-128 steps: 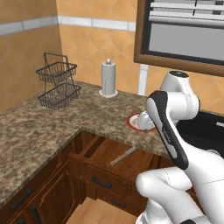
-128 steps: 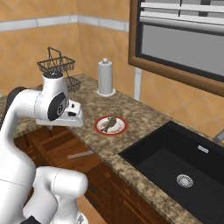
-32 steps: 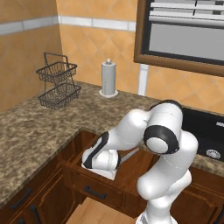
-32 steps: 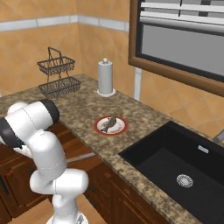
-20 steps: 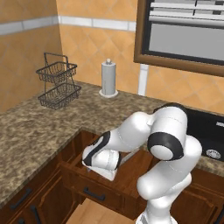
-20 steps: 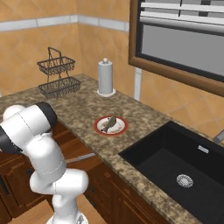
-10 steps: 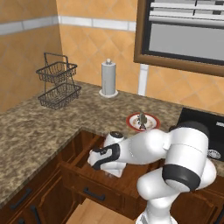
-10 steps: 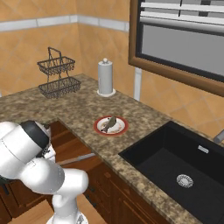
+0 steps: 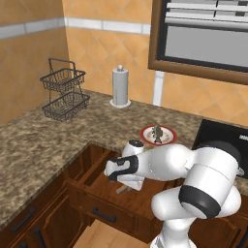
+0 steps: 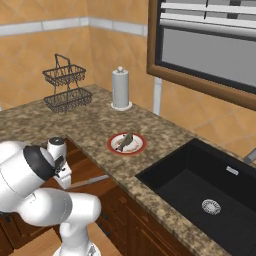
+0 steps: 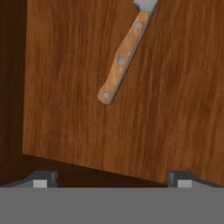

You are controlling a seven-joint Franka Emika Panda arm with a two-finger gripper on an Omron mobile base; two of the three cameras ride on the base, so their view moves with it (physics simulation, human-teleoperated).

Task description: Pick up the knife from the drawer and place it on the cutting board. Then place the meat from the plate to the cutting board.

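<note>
The drawer (image 9: 104,191) stood pulled out from under the counter (image 9: 43,150), w/ its black bar handle on the front. The arm reached down into it, and the gripper (image 11: 112,177) hung over the drawer floor w/ jaws spread wide and nothing between them; both fingertips (image 11: 41,180) sat at the bottom corners of the hand view, well apart.

The knife (image 11: 124,54) lay flat on the drawer floor, untouched. In the hand view its tan handle w/ three rivets ran diagonally, butt end toward the gripper, and the grey blade went off the top edge. It was near the gripper but not between the fingers. In the left base view a bit of the knife showed just below the hand, inside the drawer. In the right base view the grey blade (image 10: 90,181) stuck out past the arm, near the drawer's right side.

The plate (image 10: 127,144), white w/ red rim, sat on the counter behind the drawer, near the counter's front edge and just left of the black sink (image 10: 200,182). The meat (image 10: 126,141) lay on the plate, approx. in the middle.

Further back, a paper towel roll (image 9: 120,86) stood upright near the wall, and a two-tier wire basket (image 9: 64,95) sat toward the counter's left corner.
</note>
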